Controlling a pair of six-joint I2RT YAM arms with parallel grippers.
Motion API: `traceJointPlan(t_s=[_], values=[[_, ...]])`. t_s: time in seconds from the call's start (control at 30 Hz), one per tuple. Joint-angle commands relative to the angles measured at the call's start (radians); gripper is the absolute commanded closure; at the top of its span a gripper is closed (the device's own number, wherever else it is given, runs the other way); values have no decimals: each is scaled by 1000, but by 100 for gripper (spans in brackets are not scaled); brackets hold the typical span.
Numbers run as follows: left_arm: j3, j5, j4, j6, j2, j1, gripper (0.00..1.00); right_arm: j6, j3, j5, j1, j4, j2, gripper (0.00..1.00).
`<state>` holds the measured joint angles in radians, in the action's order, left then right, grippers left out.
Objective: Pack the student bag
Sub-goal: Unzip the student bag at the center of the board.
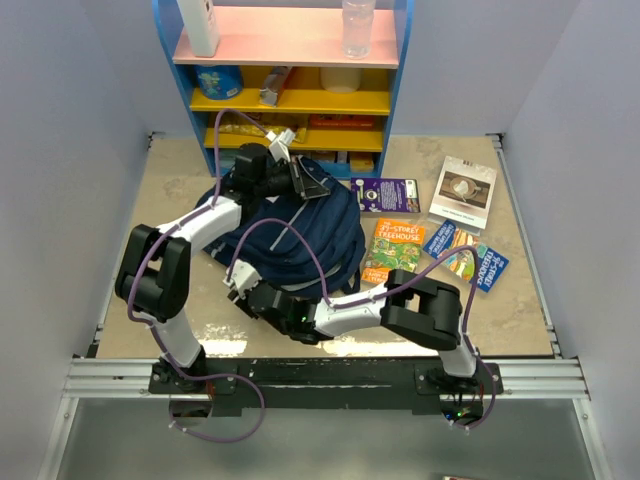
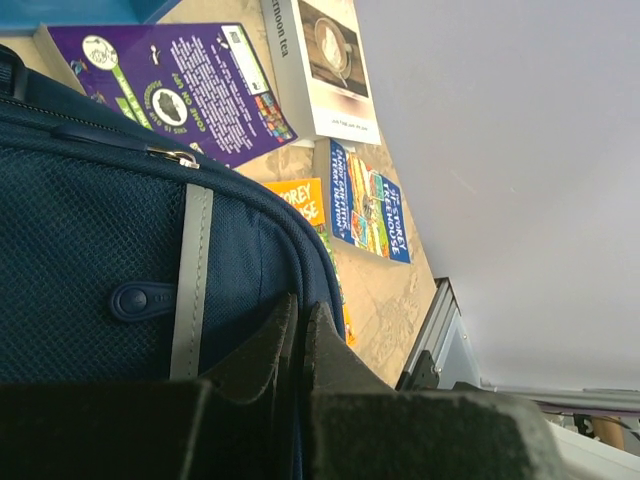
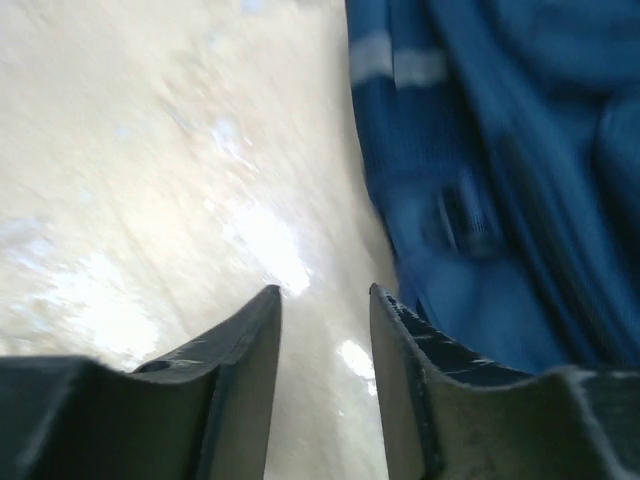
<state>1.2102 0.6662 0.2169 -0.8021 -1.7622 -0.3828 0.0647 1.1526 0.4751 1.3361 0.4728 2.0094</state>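
The student bag [image 1: 300,240], navy with a light stripe, lies in the middle of the table. My left gripper [image 1: 305,178] sits at its far top edge. In the left wrist view that gripper [image 2: 300,305] is shut, with a thin sliver of the bag's [image 2: 90,230] blue fabric pinched between the jaws. My right gripper [image 1: 238,285] is low at the bag's near left corner. In the right wrist view it [image 3: 325,290] stands open over bare tabletop, nothing between the fingers, the bag [image 3: 500,150] just to its right.
Right of the bag lie a purple book [image 1: 385,195], an orange-green Treehouse book [image 1: 393,248], a white book [image 1: 463,190] and a small blue book [image 1: 465,255]. A blue shelf unit [image 1: 290,70] with bottles and boxes stands at the back.
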Motion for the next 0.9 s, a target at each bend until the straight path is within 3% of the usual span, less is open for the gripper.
traceJointPlan(t_s=[0.0, 0.17, 0.23, 0.3, 0.37, 0.53, 0.7, 0.87], values=[[90, 42, 136, -7, 67, 25, 100, -20, -55, 34, 20, 199, -73, 53], [214, 70, -96, 157, 64, 64, 100, 70, -295, 74, 20, 221, -328, 41], [244, 96, -151, 232, 50, 81, 100, 150, -402, 83, 20, 196, -473, 40], [333, 148, -319, 299, 21, 94, 100, 220, -485, 144, 12, 167, -553, 39], [431, 223, -495, 404, -31, 101, 100, 269, -525, 210, -20, 133, -633, 44], [557, 309, -779, 654, -69, 124, 100, 392, -533, 194, -164, 39, -666, 67], [683, 342, -1051, 874, -57, 153, 100, 429, -485, 140, -221, -11, -566, 71], [768, 369, -1201, 960, -36, 202, 100, 487, -519, 77, -245, 18, -497, 75]])
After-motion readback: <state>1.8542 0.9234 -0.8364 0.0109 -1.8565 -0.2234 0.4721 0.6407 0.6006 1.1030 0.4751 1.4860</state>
